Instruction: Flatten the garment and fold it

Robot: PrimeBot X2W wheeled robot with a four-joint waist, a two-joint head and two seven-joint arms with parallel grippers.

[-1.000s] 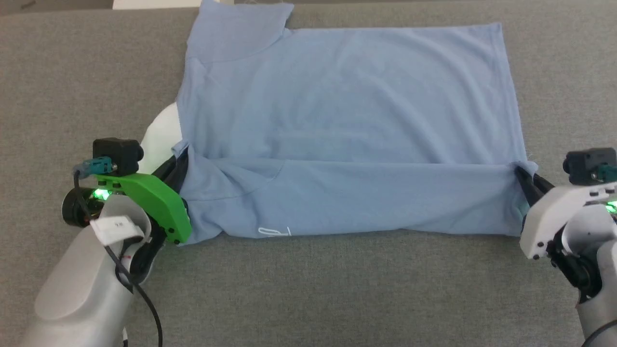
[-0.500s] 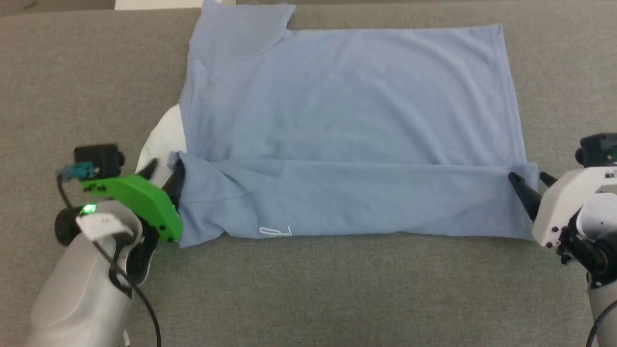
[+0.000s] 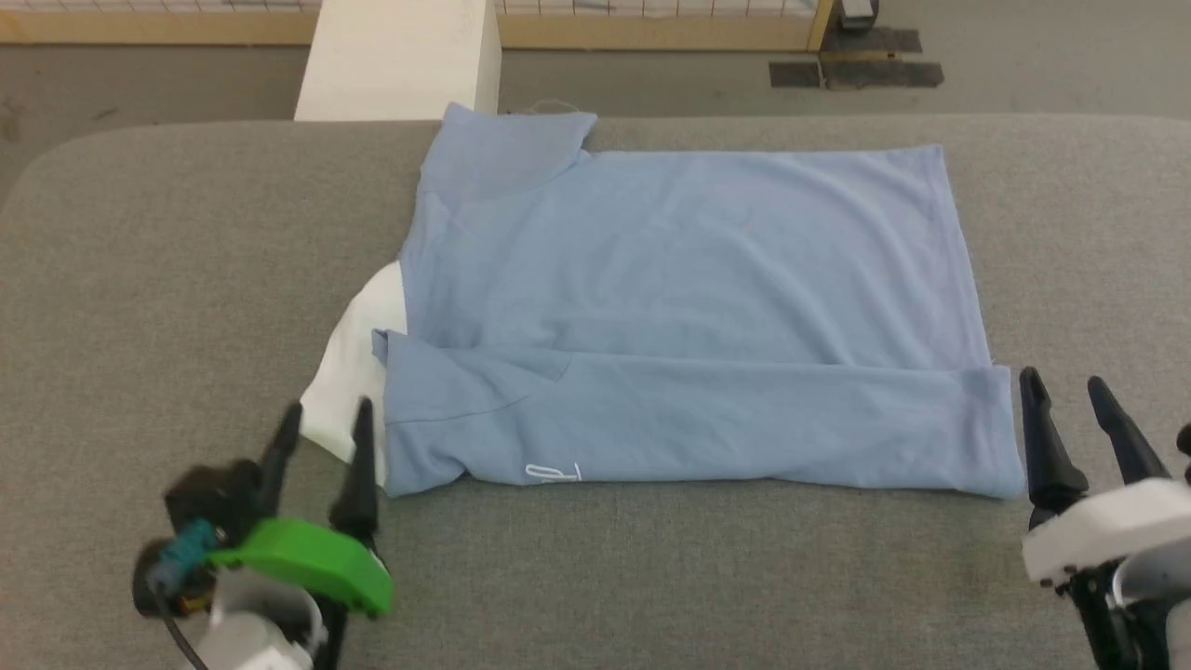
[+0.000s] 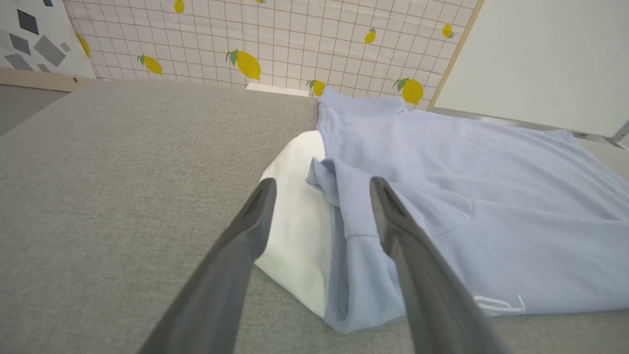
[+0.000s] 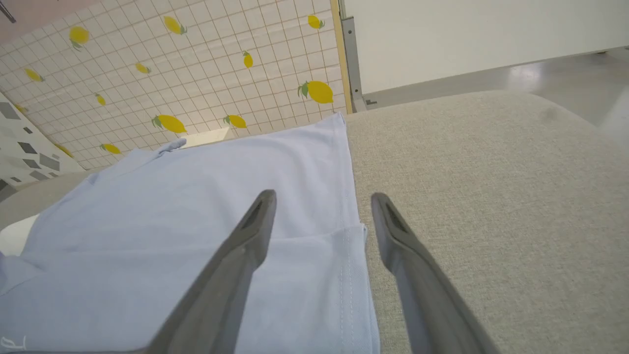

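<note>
The light-blue garment (image 3: 689, 307) lies spread on the grey cushion, its near edge folded over into a long strip (image 3: 698, 423) bearing a small white print (image 3: 553, 473). A white part (image 3: 358, 381) sticks out at the garment's left edge. My left gripper (image 3: 321, 419) stands open just off the strip's left corner, fingers apart with nothing between them. In the left wrist view the white part (image 4: 300, 216) and the folded corner (image 4: 344, 196) lie between and beyond the open left gripper (image 4: 322, 189). My right gripper (image 3: 1061, 386) is open beside the strip's right end (image 5: 319, 275), empty.
The grey cushioned surface (image 3: 186, 279) reaches past the garment on all sides. A white block (image 3: 400, 56) stands behind its far edge, with floor and a wooden-framed tiled panel (image 3: 651, 19) beyond. A lemon-patterned wall (image 4: 245, 44) rises at the back.
Both grippers have let go of the folded strip, opened and drawn back toward me. The head camera has tilted up, so the whole scene sits lower in view.
</note>
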